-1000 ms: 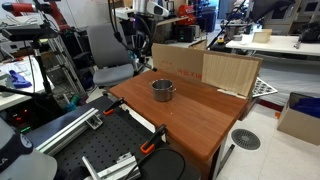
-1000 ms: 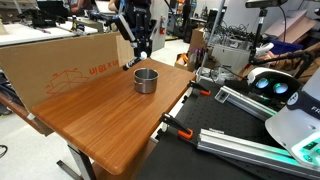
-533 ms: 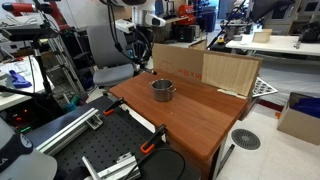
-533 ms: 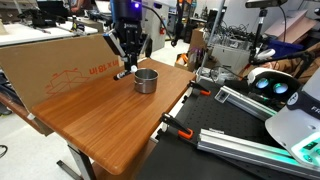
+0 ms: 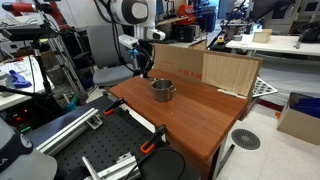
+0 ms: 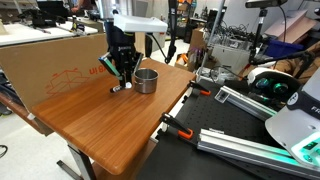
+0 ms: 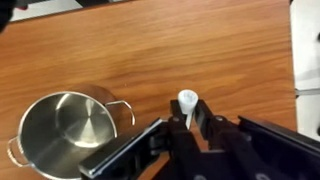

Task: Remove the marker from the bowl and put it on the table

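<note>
The small silver metal bowl [image 7: 62,130] stands empty on the reddish-brown wood table [image 7: 200,50]; it also shows in both exterior views [image 5: 163,90] [image 6: 146,80]. My gripper [image 7: 189,118] is shut on the marker [image 7: 187,102], whose white end sticks out between the fingers. In an exterior view the gripper [image 6: 121,78] hangs low just beside the bowl, with the marker's tip [image 6: 121,87] still well above the tabletop [image 6: 110,125]. In an exterior view the gripper [image 5: 144,68] is beside the bowl, at the table's edge side.
A large cardboard sheet [image 6: 60,62] stands along the table's far edge, close behind the gripper; cardboard panels [image 5: 205,68] also show behind the bowl. A black railed bench with clamps [image 5: 110,150] adjoins the table. White desks and chairs stand further back.
The gripper has moved down and sideways to beside the bowl, still above the tabletop, carrying the marker.
</note>
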{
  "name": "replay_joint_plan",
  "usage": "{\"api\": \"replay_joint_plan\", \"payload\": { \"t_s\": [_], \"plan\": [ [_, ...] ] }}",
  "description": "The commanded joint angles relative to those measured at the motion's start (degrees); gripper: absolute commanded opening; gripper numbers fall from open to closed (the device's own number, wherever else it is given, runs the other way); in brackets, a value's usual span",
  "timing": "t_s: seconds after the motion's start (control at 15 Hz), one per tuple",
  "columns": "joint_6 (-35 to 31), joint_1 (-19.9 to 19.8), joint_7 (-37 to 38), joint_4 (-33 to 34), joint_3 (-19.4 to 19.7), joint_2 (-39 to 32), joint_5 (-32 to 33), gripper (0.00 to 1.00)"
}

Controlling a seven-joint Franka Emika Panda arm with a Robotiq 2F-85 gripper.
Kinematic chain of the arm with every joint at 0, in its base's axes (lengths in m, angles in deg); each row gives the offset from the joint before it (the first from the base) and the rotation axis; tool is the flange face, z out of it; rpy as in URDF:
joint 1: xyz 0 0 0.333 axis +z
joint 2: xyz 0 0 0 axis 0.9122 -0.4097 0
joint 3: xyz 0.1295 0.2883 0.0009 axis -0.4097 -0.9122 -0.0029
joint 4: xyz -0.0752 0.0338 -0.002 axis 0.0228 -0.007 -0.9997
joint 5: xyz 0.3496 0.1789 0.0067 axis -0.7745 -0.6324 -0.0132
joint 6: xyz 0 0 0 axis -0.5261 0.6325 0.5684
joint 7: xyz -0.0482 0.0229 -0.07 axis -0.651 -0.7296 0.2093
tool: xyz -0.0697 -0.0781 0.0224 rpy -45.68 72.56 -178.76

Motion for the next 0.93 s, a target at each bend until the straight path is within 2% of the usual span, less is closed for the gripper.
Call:
{"api": "replay_joint_plan", "payload": {
  "t_s": [0.0,0.8,0.87],
  "plan": [
    [-1.1,1.7,3.0,2.7,1.4,-3.9,3.1,0.05],
    [1.7,2.9,6.2,10.7,4.0,-12.5,4.1,0.05],
    [2.5,3.3,6.8,11.3,4.4,-13.0,4.5,0.46]
  ]
}}
